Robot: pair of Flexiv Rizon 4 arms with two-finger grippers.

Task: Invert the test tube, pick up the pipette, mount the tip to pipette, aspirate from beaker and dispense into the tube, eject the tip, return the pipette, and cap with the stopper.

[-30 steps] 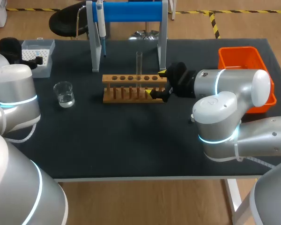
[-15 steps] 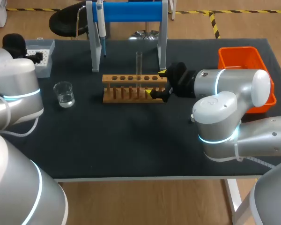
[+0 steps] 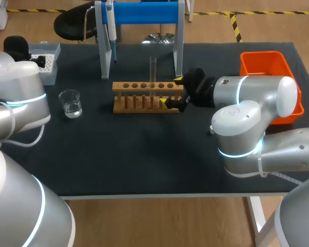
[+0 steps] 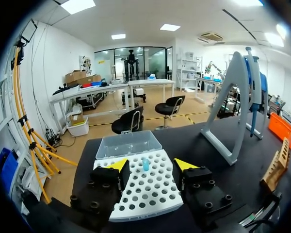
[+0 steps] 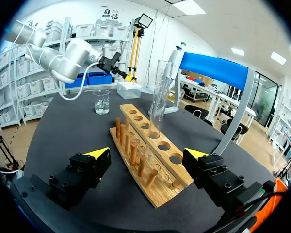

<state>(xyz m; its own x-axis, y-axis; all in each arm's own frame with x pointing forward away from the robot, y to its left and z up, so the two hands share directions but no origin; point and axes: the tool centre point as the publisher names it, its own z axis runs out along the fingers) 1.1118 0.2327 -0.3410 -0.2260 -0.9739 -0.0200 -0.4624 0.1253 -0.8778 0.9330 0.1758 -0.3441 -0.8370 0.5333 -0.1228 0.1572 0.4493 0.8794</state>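
Tube (image 3: 153,69): upright in the wooden rack (image 3: 144,98), centre of the frame.
Pipette (image 3: 110,28): hanging on the blue-barred stand (image 3: 144,13), top middle.
Beaker (image 3: 70,103): on the table (image 3: 144,154), left of the rack, a little clear liquid inside.
Left claw (image 4: 150,166): open, over the tip box (image 4: 145,194), upper left.
Right claw (image 5: 146,154): open, fingers either side of the rack's right end, not touching it.

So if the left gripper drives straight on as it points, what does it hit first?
Most likely the white perforated tip box with one small blue tip, lying just ahead between the open fingers of the left gripper; depth is unclear.
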